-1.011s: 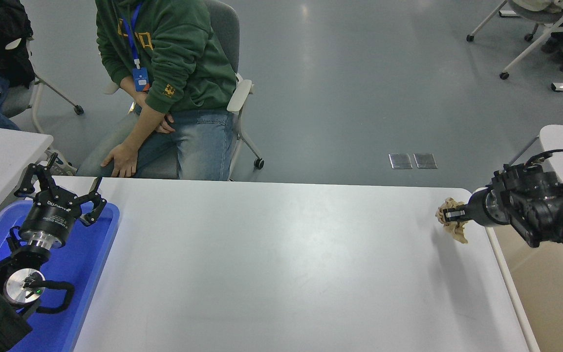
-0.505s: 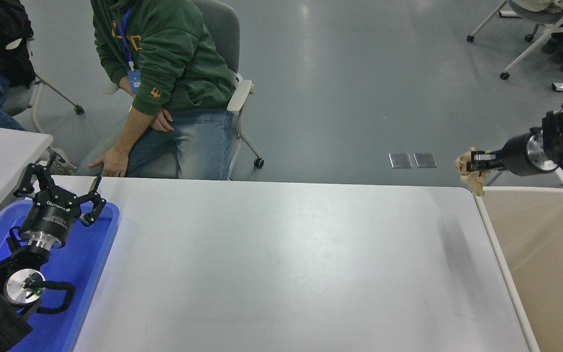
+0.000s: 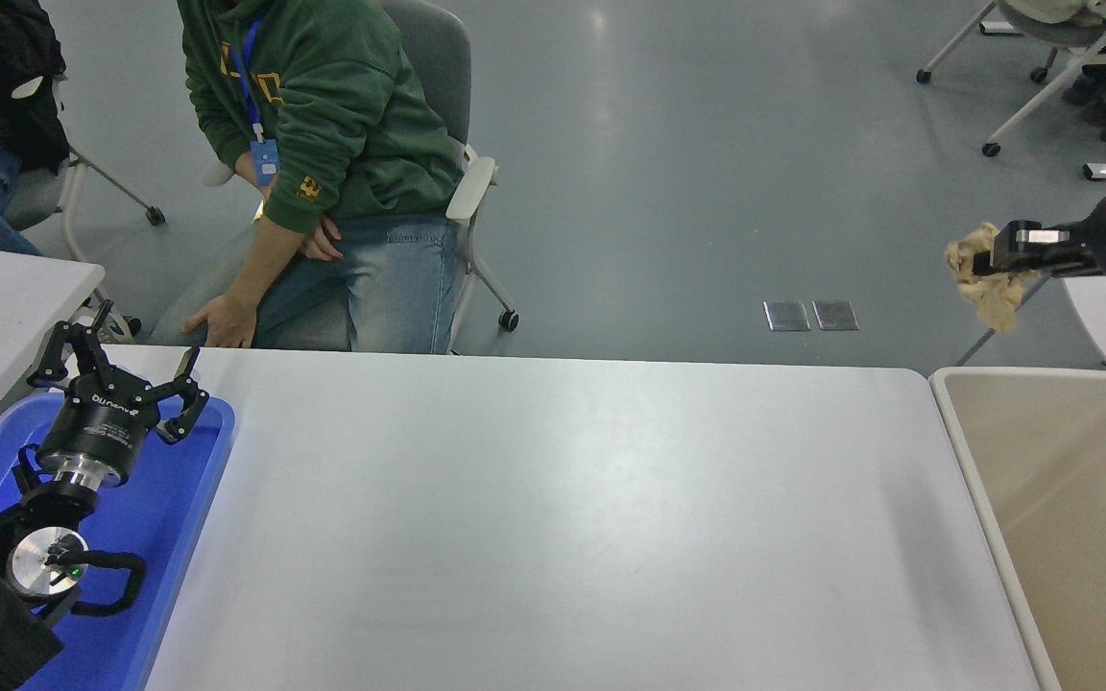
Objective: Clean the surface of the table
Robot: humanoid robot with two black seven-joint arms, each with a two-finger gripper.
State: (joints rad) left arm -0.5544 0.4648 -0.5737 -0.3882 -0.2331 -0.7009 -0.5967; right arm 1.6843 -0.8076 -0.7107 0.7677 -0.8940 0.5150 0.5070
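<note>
Right gripper (image 3: 990, 261) had its fingers clamped on a crumpled tan wad (image 3: 985, 288) raised near the beige bin (image 3: 980, 461), presumably to drop it, the surface (image 3: 553, 518) bare; left gripper (image 3: 121, 379) sat spread open over the blue tray (image 3: 169, 537)

Tray (image 3: 198, 499) left of table surface (image 3: 553, 518); bin (image 3: 980, 461) right; seated person (image 3: 323, 163) behind far edge.

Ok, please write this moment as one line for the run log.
right gripper: shut on crumpled paper, raised beyond table far right corner, near beige bin | left gripper: open, parked over blue tray
</note>
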